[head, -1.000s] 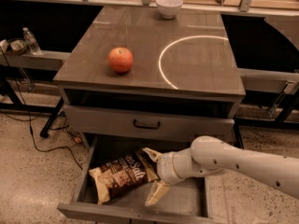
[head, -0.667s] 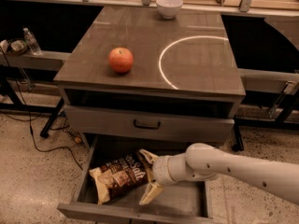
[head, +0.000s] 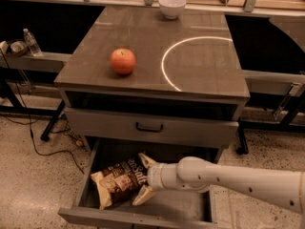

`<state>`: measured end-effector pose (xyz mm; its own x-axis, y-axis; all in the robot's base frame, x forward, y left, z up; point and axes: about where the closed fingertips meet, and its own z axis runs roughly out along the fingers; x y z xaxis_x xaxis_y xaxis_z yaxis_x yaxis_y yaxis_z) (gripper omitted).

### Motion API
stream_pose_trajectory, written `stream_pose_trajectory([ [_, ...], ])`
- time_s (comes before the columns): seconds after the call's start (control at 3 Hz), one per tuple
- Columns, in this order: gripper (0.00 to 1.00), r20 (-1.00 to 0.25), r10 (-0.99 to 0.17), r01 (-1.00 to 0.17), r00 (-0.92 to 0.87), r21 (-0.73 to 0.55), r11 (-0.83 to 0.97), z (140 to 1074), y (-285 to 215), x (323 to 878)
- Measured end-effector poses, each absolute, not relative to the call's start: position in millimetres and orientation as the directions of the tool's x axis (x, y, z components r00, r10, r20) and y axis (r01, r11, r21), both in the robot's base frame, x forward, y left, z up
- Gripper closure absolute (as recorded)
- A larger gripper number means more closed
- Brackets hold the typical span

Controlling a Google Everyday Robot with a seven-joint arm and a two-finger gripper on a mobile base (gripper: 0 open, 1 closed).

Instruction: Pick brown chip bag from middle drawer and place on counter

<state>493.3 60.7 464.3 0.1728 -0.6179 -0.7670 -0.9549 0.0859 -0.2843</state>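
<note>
The crinkly dark brown foil chip bag (head: 116, 180) lies in the left half of the open, deep grey middle drawer (head: 176, 209), its pale end near the left wall. The white arm's two-finger gripper (head: 144, 178) sits at the bag's 3 o'clock end, with its fingers spread and straddling that edge. Bare drawer floor shows toward 4 o'clock. Above, the glossy grey-brown counter (head: 143, 37) carries a red apple (head: 123, 61) at 9 o'clock of the thin white circle outline (head: 164, 70). A white bowl (head: 172, 6) stands at the counter's 12 o'clock edge.
</note>
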Motion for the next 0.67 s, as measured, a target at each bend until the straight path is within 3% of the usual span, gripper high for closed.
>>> stream_pose_trajectory([
  [0.67, 0.01, -0.708, -0.689, -0.94, 0.155, -0.32, 0.117, 411.6, 110.6, 516.9],
])
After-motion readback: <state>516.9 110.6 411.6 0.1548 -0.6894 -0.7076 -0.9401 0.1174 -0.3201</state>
